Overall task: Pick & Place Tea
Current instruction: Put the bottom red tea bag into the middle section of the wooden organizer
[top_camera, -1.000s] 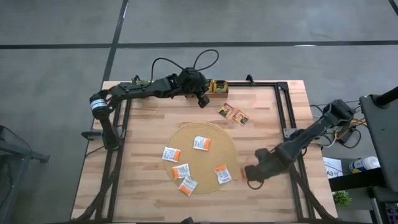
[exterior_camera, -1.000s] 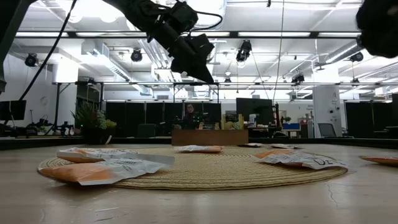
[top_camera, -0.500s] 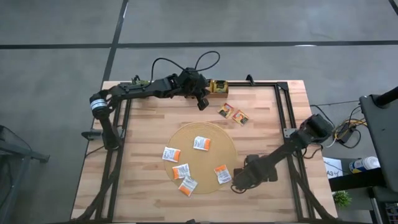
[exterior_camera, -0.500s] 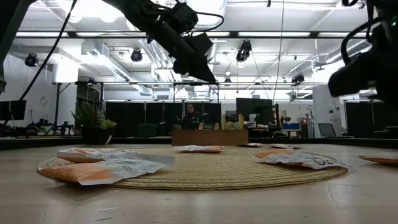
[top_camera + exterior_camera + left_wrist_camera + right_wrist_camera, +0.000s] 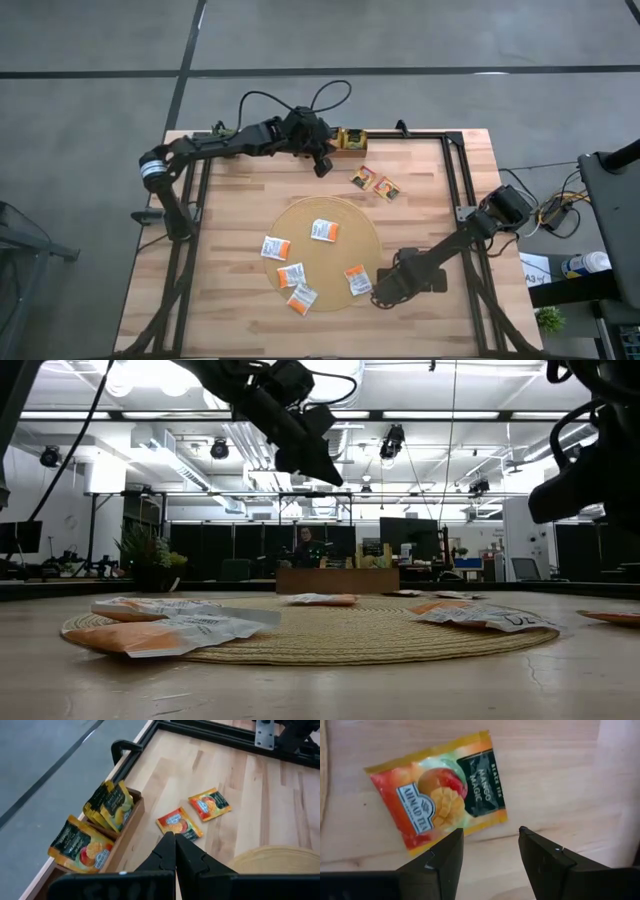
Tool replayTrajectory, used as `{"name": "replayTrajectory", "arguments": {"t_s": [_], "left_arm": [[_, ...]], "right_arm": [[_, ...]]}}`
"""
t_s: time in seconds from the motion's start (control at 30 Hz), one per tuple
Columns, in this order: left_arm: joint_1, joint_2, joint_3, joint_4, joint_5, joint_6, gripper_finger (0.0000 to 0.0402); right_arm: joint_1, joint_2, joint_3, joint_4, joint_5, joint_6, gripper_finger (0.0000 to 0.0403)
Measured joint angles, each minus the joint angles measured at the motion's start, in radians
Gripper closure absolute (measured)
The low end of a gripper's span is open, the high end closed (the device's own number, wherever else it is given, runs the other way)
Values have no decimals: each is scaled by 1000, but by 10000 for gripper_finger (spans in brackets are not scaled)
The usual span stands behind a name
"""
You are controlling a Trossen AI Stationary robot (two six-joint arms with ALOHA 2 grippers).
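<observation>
The right gripper (image 5: 487, 851) is hanging with its jaws apart and empty, just above a mango sachet (image 5: 437, 790) lying flat on bare wood ahead of the fingertips, beside the mat (image 5: 325, 252). The left gripper (image 5: 172, 844) is holding its jaws pressed together on nothing, over open board; two sachets (image 5: 192, 815) are lying just beyond its tips and the tray (image 5: 107, 832) to one side.

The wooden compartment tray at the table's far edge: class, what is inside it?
The wooden tray holds dark green and yellow tea sachets standing on edge, and another nearer the camera. How many there are is unclear, since they overlap and the tray's floor is covered.
</observation>
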Motion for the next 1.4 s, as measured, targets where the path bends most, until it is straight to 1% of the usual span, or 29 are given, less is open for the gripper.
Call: {"name": "replayTrajectory", "arguments": {"t_s": [0.13,0.27,0.43,0.67,0.87,0.97,1.03,1.1,1.17,1.33,1.4], "left_arm": [[0,-9,0,-27,0,-4,401],[0,-19,0,-52,1,-24,401],[0,-29,0,-54,1,-31,401],[-4,-30,0,-72,1,-83,401],[-6,-30,0,-71,1,-146,401],[-6,-31,0,-69,1,-148,401],[-6,-31,0,-61,1,-149,401],[-6,-31,0,-57,1,-154,401],[-6,-33,0,-54,1,-155,401],[-6,-42,0,-41,1,-153,401],[-6,-45,0,-28,1,-153,401]], "right_arm": [[-1,0,-3,3,42,0,216],[-2,-3,-8,-3,53,2,216],[-2,-3,-45,-1,55,26,216],[-2,-13,-118,102,48,28,216],[-2,-22,-131,113,51,27,216],[-2,-23,-131,119,48,26,218],[-1,-23,-134,134,47,27,229],[1,-23,-143,156,49,30,250],[1,-24,-149,173,51,34,280],[-1,-24,-155,190,59,38,372],[0,-24,-156,186,59,37,387]]}}
